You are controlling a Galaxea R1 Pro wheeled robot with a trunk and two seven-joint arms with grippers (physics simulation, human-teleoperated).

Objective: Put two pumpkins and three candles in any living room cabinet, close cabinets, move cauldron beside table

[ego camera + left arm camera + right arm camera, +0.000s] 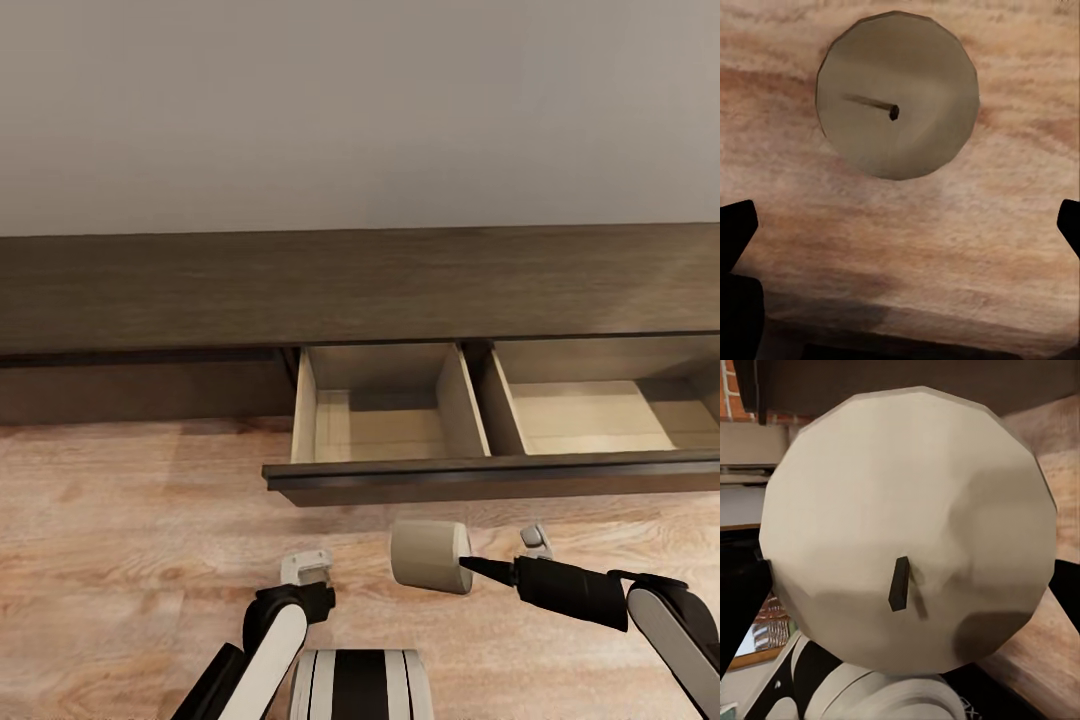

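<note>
The cabinet [360, 290] is a long, low, dark wood unit along the wall. Its wide drawer [500, 476] stands pulled out, showing two empty pale compartments [380, 415]. My right gripper [463, 566] hangs in front of the drawer, shut on a grey-beige candle [430, 555] held on its side; in the right wrist view the candle's wick end [907, 532] faces the camera. A second candle [898, 94] stands upright on the wood floor, and my left gripper [900, 229] is open above and beside it. The pumpkins and the cauldron are out of view.
The drawer front juts out over the wood floor [120, 520] between me and the cabinet. The cabinet's left section [140, 390] is shut. My left arm [275, 630] points down at the floor close to my base [360, 685].
</note>
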